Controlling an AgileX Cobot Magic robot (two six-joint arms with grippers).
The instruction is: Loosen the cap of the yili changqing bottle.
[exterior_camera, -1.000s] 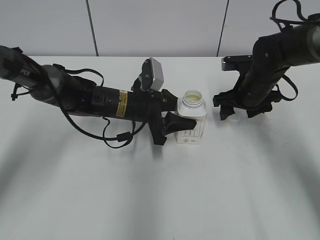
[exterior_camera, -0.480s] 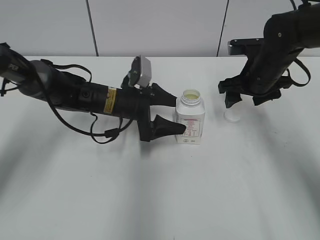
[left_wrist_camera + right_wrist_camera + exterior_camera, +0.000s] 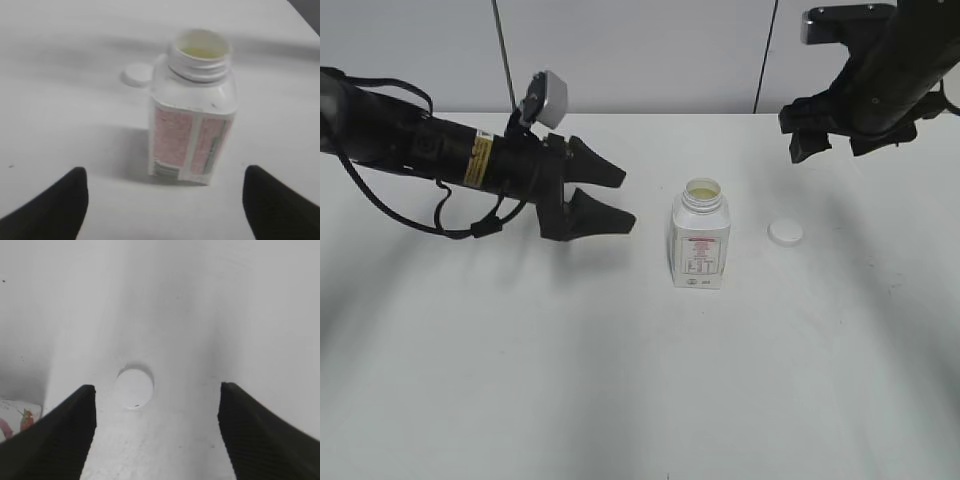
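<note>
Now, cap (image 3: 785, 233) on table, yili changqing bottle (image 3: 701, 241) upright, uncapped, grippers apart

The left claw (image 3: 620, 197) has backed well clear of the bottle (image 3: 700, 240); the right claw (image 3: 835, 145) has seemingly lifted off the cap (image 3: 785, 233).

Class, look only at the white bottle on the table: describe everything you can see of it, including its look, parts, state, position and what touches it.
The yili changqing bottle is a small, white, squarish container that looks like plastic, with sloped shoulders and a wide threaded neck. Its label carries red print. It stands upright on the white table, open, with a pale yellowish inside showing at the mouth. The cap lies flat on the table to its right, apart from it. Neither gripper touches the bottle; only the table does.
</note>
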